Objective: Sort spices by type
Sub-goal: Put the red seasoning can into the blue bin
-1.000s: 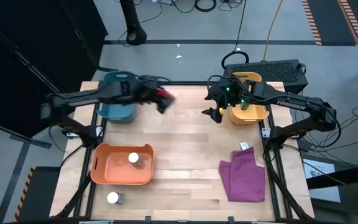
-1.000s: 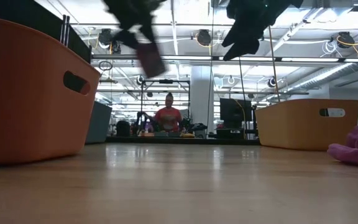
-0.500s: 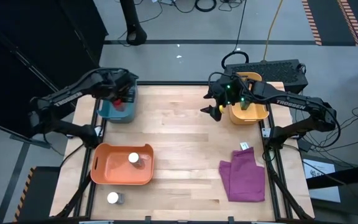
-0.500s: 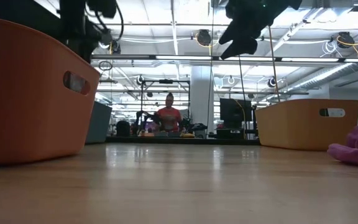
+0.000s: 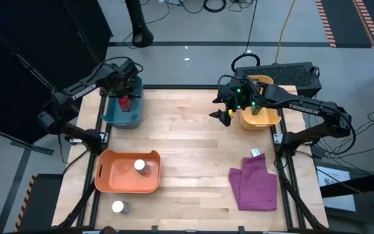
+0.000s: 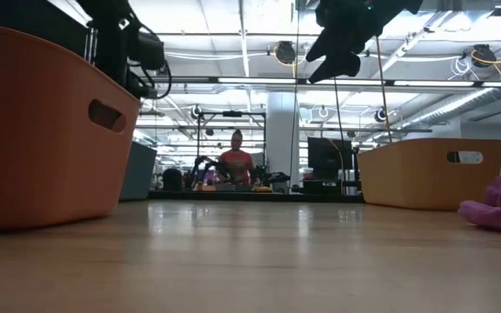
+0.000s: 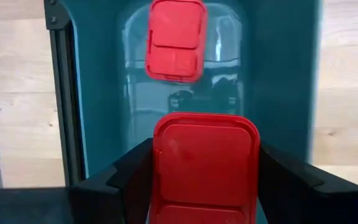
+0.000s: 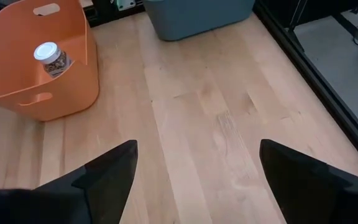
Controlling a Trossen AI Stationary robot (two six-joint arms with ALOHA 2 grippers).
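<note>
My left gripper [image 5: 126,101] is over the teal bin [image 5: 112,116] at the table's far left, shut on a red boxy spice container [image 7: 205,163]. A second red container [image 7: 174,40] stands upright on the bin's floor. One clear jar with a white lid [image 5: 139,166] stands in the orange bin [image 5: 109,177]. Another jar [image 5: 117,207] sits on the table near that bin's near side. My right gripper [image 5: 228,116] hangs open beside the yellow bin [image 5: 271,119], touching nothing. I cannot make out the dark grey containers. My left gripper pinches the red container [image 7: 166,168] between its two fingers [image 7: 129,177], one on each long side. The fingers come from above, pointing down into the teal bin. The container is held over the bin's floor, beside the other red one; whether its lower end touches the floor is hidden.
A purple cloth [image 5: 253,183] lies crumpled at the near right, with a small object [image 5: 255,153] at its far edge. Bare wood spans the table's middle [image 5: 193,149]. In the low view a person [image 6: 236,163] stands in the room behind.
My left gripper has carried the red container from the far middle of the table leftward to above the teal bin, then settled over its inside, still shut on it. The right arm has kept still.
</note>
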